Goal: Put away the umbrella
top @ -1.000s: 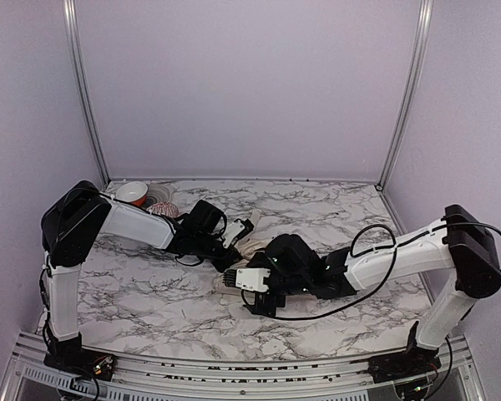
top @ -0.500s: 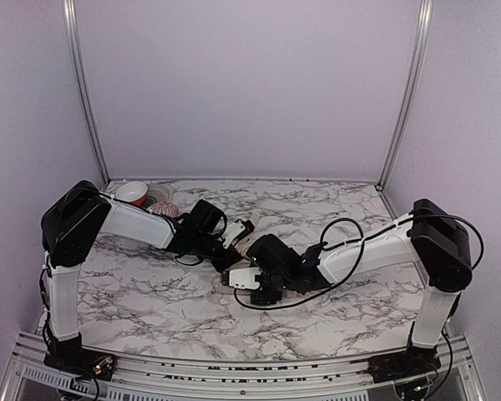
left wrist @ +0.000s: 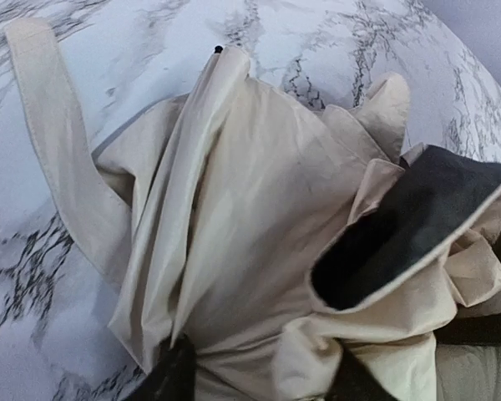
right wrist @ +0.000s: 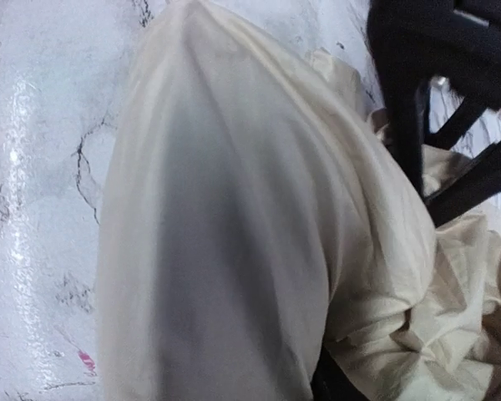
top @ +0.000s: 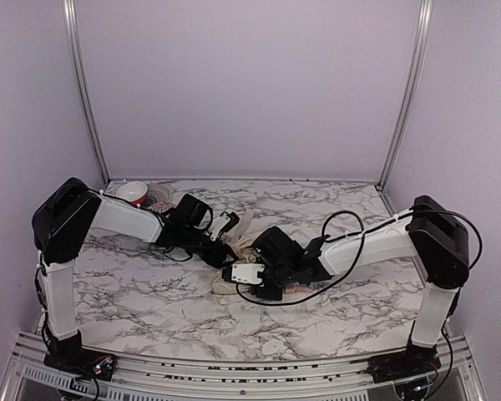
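Note:
The umbrella [top: 240,220] lies collapsed on the marble table, a crumpled cream bundle between both arms. In the left wrist view its canopy [left wrist: 259,209] fills the frame, with a flap of black underside [left wrist: 409,217] and a cream strap [left wrist: 50,125]. My left gripper [top: 227,249] [left wrist: 263,380] stands open, its dark fingers [left wrist: 171,376] apart with folds bunched between them. My right gripper [top: 232,280] presses into the bundle from the right. In the right wrist view, cream cloth [right wrist: 234,209] covers the jaws; only a dark finger [right wrist: 338,386] shows. My left gripper's black fingers cross the upper right.
A red-and-white bowl [top: 134,194] and a striped ball [top: 164,205] sit at the table's back left, behind the left arm. Metal frame posts [top: 82,92] stand at the back corners. The left arm's black wrist [right wrist: 434,50] looms close above the right gripper.
My left gripper has opened off the fabric and drawn back to the left. The right arm has pushed left and forward onto the umbrella, its jaws narrowing.

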